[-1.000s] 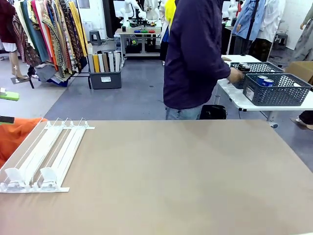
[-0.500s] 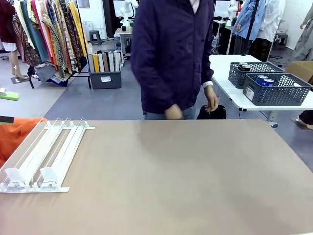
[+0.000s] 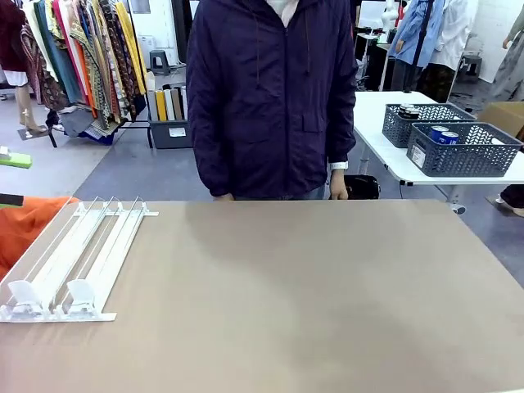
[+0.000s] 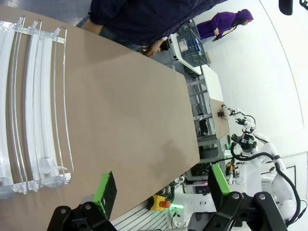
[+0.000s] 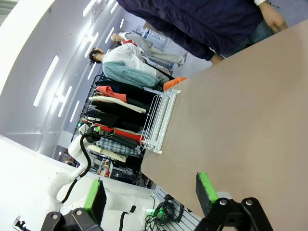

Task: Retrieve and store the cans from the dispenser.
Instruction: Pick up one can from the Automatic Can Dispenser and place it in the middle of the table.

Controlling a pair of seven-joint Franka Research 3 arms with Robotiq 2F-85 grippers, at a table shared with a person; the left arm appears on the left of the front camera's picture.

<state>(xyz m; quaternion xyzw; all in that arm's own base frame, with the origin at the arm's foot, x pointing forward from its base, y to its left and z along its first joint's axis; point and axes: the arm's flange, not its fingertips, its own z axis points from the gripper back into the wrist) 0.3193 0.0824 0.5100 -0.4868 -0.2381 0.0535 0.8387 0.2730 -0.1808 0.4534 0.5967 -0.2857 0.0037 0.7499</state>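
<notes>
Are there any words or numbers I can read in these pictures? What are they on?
None can be read.
White label on the grey basket: too small and blurred.
White lettering on the blue cans in that basket: too small.
White label on the grey bin by the clothes rack: too small.
The dispenser: no print visible.

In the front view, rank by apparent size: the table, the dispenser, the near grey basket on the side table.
1. table
2. dispenser
3. grey basket, though it sits farther from the camera, so its true size is unsure.

Bright even overhead light; soft shadow on table [image 3: 327, 286] near person [image 3: 270, 98]; wrist views bowed at edges.
</notes>
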